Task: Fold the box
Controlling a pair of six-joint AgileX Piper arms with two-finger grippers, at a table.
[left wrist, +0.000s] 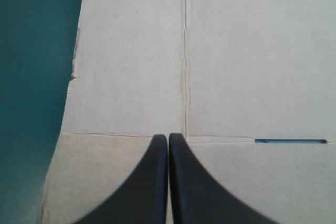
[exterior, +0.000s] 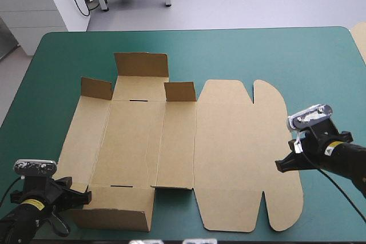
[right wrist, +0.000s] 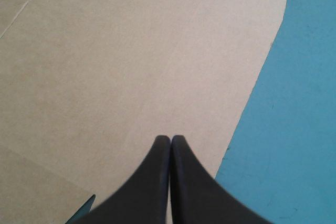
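Box [exterior: 229,158] lies spread under closed left tool [left wrist: 168,139] and right tool [right wrist: 170,140].

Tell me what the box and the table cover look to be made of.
The box: brown cardboard by the look, matte, with pressed crease lines and cut slots. The cover: teal-green, smooth, faintly glossy sheet, perhaps vinyl or rubber; the pictures cannot settle which.

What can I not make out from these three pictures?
- Both wrist views: whether the left gripper or the right gripper touches the box; looking along each gripper hides any gap.
- Left wrist view: the raised flaps, cut off by the picture's edge.
- Right wrist view: only part of the lid shows; the rest is cut off.
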